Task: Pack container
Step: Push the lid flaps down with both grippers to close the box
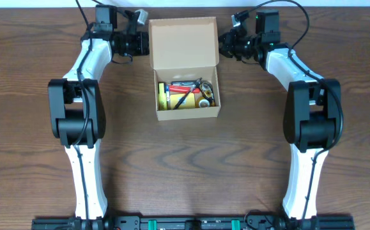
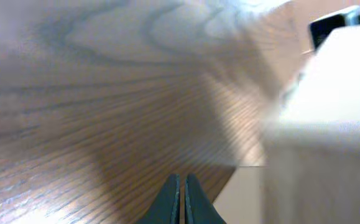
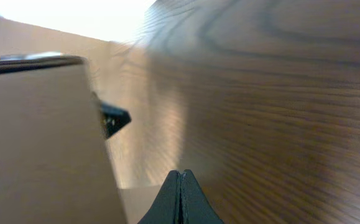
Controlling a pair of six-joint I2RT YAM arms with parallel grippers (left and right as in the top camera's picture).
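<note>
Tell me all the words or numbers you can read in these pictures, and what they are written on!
No text can be read anywhere in these pictures.
The cardboard box: plain lid and sides, no print to see.
The stationery items inside it: any labels are too small to read.
Both wrist views: only blurred wooden table and box wall, with no writing.

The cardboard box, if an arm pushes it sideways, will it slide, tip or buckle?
Probably slide: the box sits low and wide, flat on the smooth wooden table. Its raised lid is thin hinged card, so a push there would likely just fold it. The stationery inside adds some weight, likely steadying it.
</note>
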